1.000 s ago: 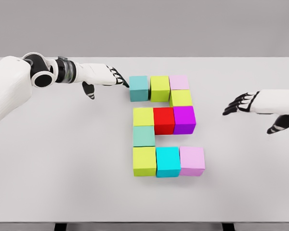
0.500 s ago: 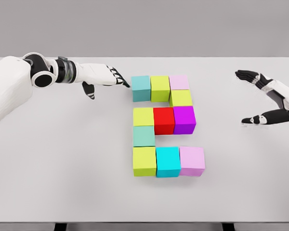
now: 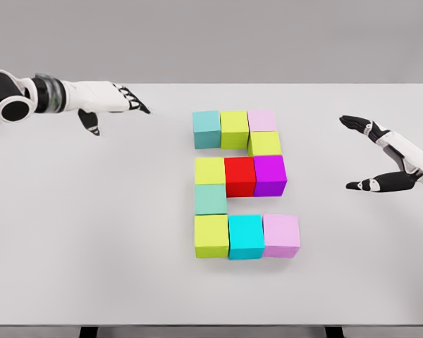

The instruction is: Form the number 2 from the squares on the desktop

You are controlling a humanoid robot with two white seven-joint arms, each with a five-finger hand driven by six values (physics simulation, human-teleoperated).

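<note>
Coloured cubes form a 2 shape at the middle of the white table (image 3: 92,232). Top row: teal cube (image 3: 206,129), yellow-green cube (image 3: 234,129), pale pink cube (image 3: 261,120). Below the pink one sits another yellow-green cube (image 3: 265,143). Middle row: yellow-green cube (image 3: 210,170), red cube (image 3: 240,175), purple cube (image 3: 269,174). A sea-green cube (image 3: 211,198) links down to the bottom row: yellow-green cube (image 3: 211,235), cyan cube (image 3: 246,236), pink cube (image 3: 281,234). My left hand (image 3: 116,104) hovers open at the far left, well clear of the cubes. At the right edge my right hand (image 3: 374,155) is open, holding nothing.
The table's far edge (image 3: 211,85) runs behind the cubes and its front edge (image 3: 211,325) lies near the bottom of the view. Grey wall behind. No other objects stand on the table.
My left hand has drawn back leftward from the teal cube, which first slid slightly right against the yellow-green one. The right hand rose, opened wide, and shifted slightly.
</note>
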